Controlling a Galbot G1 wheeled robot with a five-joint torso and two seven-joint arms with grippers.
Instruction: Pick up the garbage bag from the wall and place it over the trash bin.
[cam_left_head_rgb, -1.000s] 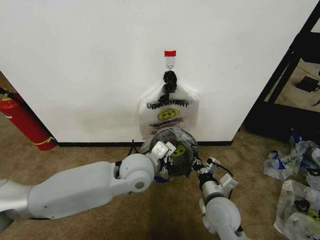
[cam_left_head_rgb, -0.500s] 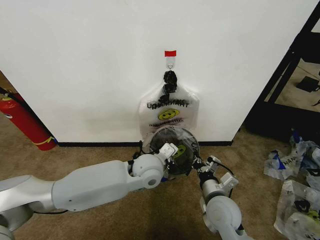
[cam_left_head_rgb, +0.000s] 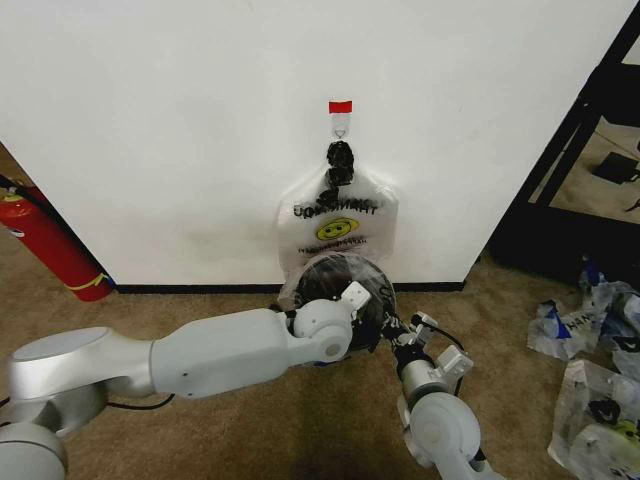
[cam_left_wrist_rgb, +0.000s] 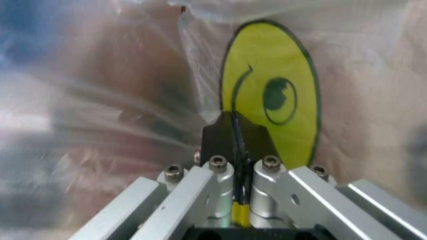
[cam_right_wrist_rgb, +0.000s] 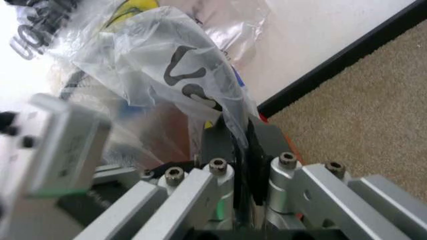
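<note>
I stand on tan carpet (cam_left_head_rgb: 200, 300) facing the white wall (cam_left_head_rgb: 180, 120), whose black baseboard (cam_left_head_rgb: 190, 289) runs along the floor. High on the wall a red-topped hook (cam_left_head_rgb: 341, 108) holds a see-through whitish bag (cam_left_head_rgb: 337, 225) by its black knot, the smiley print facing me. Right below it, against the wall, sits the bin (cam_left_head_rgb: 333, 275), its dark round mouth just showing above my left arm. The garbage bag (cam_left_wrist_rgb: 100, 100) is down at the bin, thin and see-through, draped around its mouth, and both my grippers have it. My left gripper (cam_left_wrist_rgb: 238, 127) has its fingers pressed together with a fold of the film pinched between them, the yellow smiley print (cam_left_wrist_rgb: 270, 95) lying just past the fingertips; from my head I see that gripper (cam_left_head_rgb: 357, 297) over the near edge of the bin. My right gripper (cam_right_wrist_rgb: 241, 137) is likewise clamped tight on another pleat of the plastic, near where baseboard meets carpet, and in the head view it (cam_left_head_rgb: 393, 330) sits at the bin's right side, close beside the left one. A red fire extinguisher (cam_left_head_rgb: 45, 245) leans by the wall far to my left. To my right a black frame (cam_left_head_rgb: 575, 140) stands beside the wall, and more crumpled clear bags (cam_left_head_rgb: 590, 360) lie scattered on the carpet there.
</note>
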